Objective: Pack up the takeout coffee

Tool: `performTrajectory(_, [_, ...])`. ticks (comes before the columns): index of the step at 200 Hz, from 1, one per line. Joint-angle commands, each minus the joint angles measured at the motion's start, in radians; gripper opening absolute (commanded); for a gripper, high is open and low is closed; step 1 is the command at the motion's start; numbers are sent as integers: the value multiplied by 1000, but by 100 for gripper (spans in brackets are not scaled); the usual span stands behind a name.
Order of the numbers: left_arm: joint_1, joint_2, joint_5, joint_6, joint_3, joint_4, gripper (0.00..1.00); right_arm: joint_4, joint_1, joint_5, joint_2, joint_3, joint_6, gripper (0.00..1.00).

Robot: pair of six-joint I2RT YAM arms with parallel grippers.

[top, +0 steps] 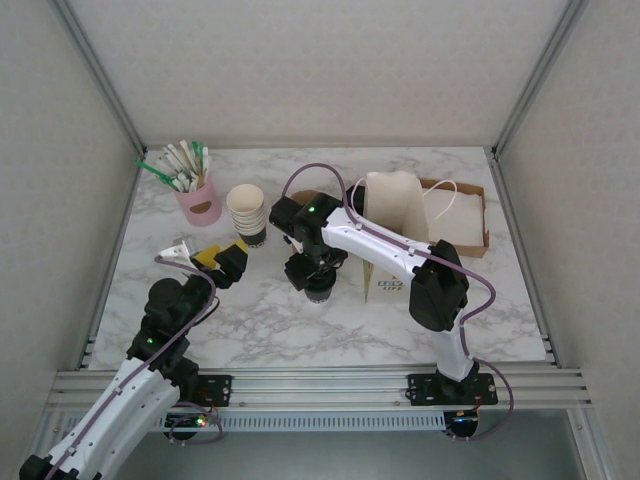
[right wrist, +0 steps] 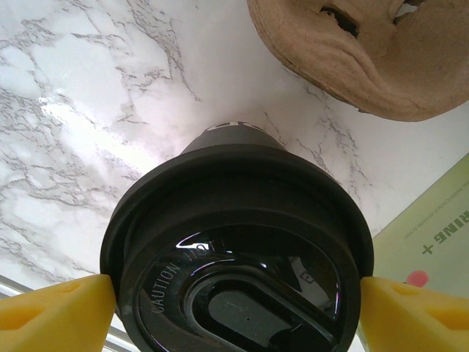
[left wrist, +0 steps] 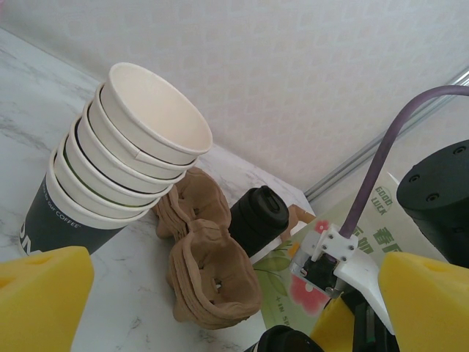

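The takeout coffee [right wrist: 234, 249] stands on the marble table with its round black lid facing the right wrist camera. My right gripper [right wrist: 234, 308] is opening around it, one yellow pad [right wrist: 55, 315] at each side of the lid's rim. From above, the right gripper [top: 318, 272] hangs over the cup [top: 320, 290] at the table's middle. In the left wrist view the lid's edge [left wrist: 286, 341] shows at the bottom. My left gripper [top: 225, 253] stands open and holds nothing, left of the cup, its yellow fingers [left wrist: 37, 293] wide apart.
A lidless stack of cream cups [left wrist: 132, 147] stands at the back left, beside brown pulp cup carriers [left wrist: 212, 271] and a black lidded cup [left wrist: 258, 216]. A paper bag [top: 395, 225] stands right of centre, a cardboard tray [top: 465, 215] behind it. A pink holder with stirrers [top: 198, 203] is far left.
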Motion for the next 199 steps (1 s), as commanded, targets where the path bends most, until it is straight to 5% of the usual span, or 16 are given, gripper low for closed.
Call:
performTrajectory(1, [11,-10,3,18,-14,9,100,-15,-7,15,20,4,15,87])
performTrajectory(199, [13,-16,4,18,-13,2,100,13,-33,25,-15,10,23,87])
